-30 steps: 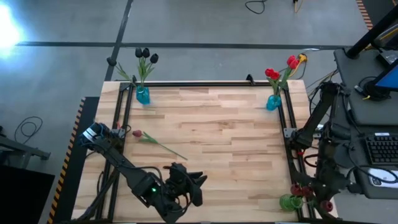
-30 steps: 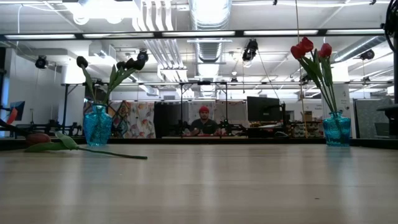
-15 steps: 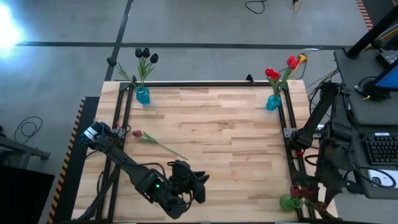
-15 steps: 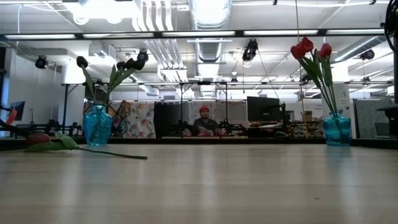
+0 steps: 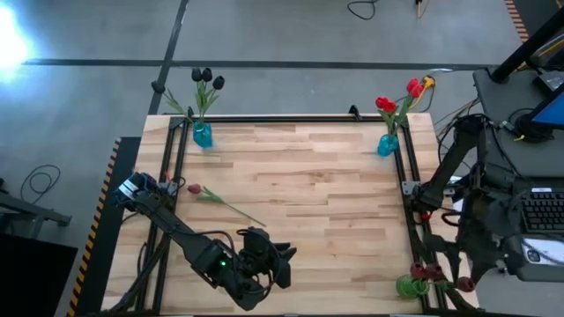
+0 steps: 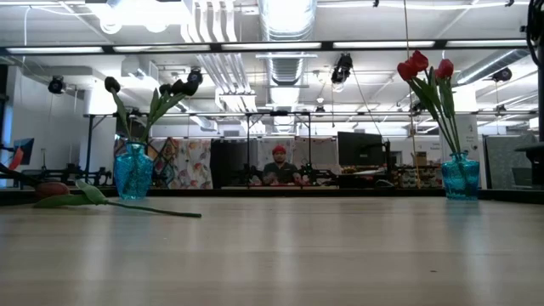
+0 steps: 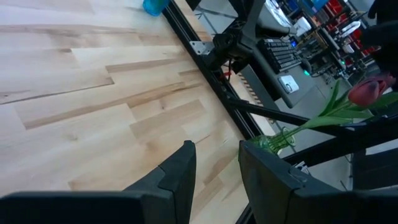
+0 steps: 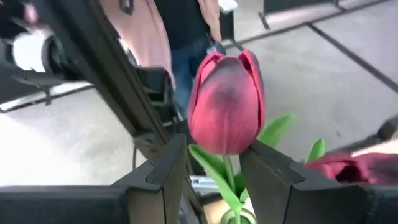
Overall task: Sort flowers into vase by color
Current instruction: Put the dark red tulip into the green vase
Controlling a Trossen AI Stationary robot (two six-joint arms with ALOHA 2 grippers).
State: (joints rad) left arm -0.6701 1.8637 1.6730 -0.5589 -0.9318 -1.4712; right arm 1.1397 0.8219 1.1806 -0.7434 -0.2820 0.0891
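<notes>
A red tulip (image 5: 196,189) lies flat on the wooden table (image 5: 317,176) near its left edge, its stem (image 6: 144,208) pointing toward the middle. A blue vase (image 5: 203,134) at the far left holds black tulips (image 5: 205,77). A blue vase (image 5: 387,143) at the far right holds red tulips (image 5: 398,97). My left gripper (image 7: 217,149) hovers open over the table's near edge (image 5: 284,255) with nothing between its fingers. My right gripper (image 8: 214,149) is open off the table's near right corner, at a green vase (image 5: 407,286). A dark red tulip head (image 8: 227,102) stands just above its fingertips. My right gripper's fingers stand on either side of the dark red tulip's stem (image 8: 231,177), just under the head. The tulip stands upright. Whether a finger (image 8: 261,162) touches the head or the stem, I cannot tell.
Black frame rails (image 5: 405,189) run along the table's left, right and far edges. The green vase (image 7: 273,142) stands at the right rail with another red tulip (image 7: 372,90) leaning out of it. A desk with a keyboard (image 5: 539,210) is further right. A person (image 6: 276,166) sits far behind the table.
My right arm has lifted a little beside the green vase. The flowers and vases on the table have kept still.
</notes>
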